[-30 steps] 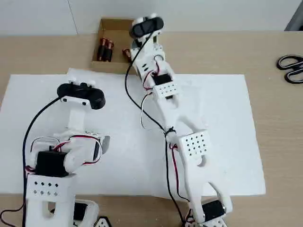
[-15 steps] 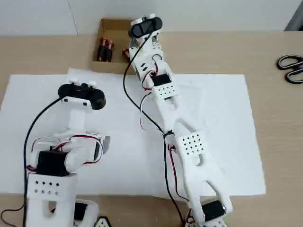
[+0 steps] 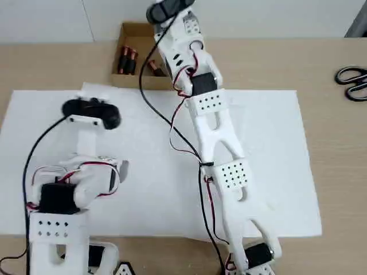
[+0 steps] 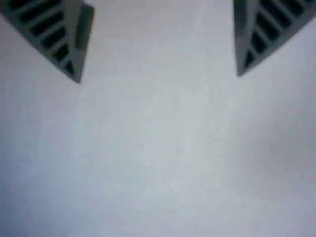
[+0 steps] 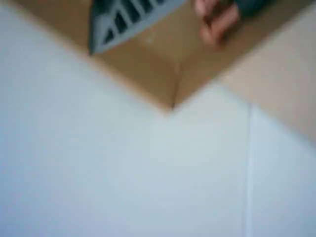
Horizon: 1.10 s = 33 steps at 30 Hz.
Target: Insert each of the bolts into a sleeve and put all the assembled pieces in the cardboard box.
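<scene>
The cardboard box [image 3: 139, 30] stands at the table's back edge. Two dark pieces with copper ends [image 3: 127, 59] lie side by side in it, and a third piece [image 3: 153, 67] lies near its right wall. My right arm [image 3: 192, 74] stretches over the box's right part. Its gripper [image 5: 168, 24] is open above the box floor; one grey finger [image 5: 123, 19] shows, with the copper end of a piece [image 5: 217, 19] lying apart from it. My left gripper [image 4: 158, 76] is open over the white paper with nothing between its fingers.
A large white paper sheet [image 3: 269, 143] covers the middle of the wooden table [image 3: 332, 143]. Black-handled scissors [image 3: 352, 80] lie at the far right. The box's near corner [image 5: 173, 101] meets the paper's edge.
My right arm has swung farther back over the box, uncovering the third piece lying in it. My left arm's wrist has shifted a little to the left.
</scene>
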### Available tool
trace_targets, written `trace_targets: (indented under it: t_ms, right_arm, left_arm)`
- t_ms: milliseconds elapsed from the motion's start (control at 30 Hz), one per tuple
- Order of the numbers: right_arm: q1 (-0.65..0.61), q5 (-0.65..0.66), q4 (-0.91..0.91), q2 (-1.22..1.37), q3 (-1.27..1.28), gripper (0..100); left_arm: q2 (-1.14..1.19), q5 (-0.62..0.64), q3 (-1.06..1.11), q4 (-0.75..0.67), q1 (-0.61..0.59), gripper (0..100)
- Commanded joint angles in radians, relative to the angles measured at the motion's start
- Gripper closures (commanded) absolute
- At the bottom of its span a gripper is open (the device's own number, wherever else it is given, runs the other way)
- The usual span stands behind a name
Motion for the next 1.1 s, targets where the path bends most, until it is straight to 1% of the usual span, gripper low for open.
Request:
trace_targets:
  t_ms: [0,267,300,467,533,633,767,867,933,1067]
  right_arm:
    - [0.025,0.023,0.239,-0.248,-0.051,80.0]
    - [0.033,0.021,0.869,-0.707,-0.051,80.0]
    - [0.033,0.021,0.915,-0.763,-0.049,80.0]
    - [0.073,0.021,0.914,-0.995,-0.043,80.0]
    - [0.081,0.021,0.926,-1.058,-0.041,80.0]
    - [0.131,0.011,0.929,-1.132,0.002,80.0]
    - [0.208,-0.028,0.929,-1.271,0.238,80.0]
    - [0.231,-0.028,0.926,-1.432,0.519,80.0]
    - [0.232,-0.028,0.924,-1.550,0.747,80.0]
    - [0.232,-0.026,0.909,-1.788,1.220,80.0]
  left_arm:
    - [-0.018,-0.008,-0.081,-0.008,-0.044,81]
    - [-0.026,-0.009,-0.294,0.091,-0.058,81]
    - [-0.044,-0.009,-0.312,0.098,-0.060,81]
    - [-0.253,-0.009,-0.323,0.098,-0.057,81]
    - [-0.361,-0.009,-0.288,0.098,-0.060,81]
    - [-0.523,-0.009,-0.177,0.086,-0.060,81]
    - [-0.741,-0.009,0.042,-0.038,-0.061,81]
    - [-0.888,-0.009,0.182,-0.157,-0.063,81]
    - [-0.878,-0.009,0.243,-0.204,-0.063,81]
    - [-0.850,-0.009,0.338,-0.252,-0.063,81]
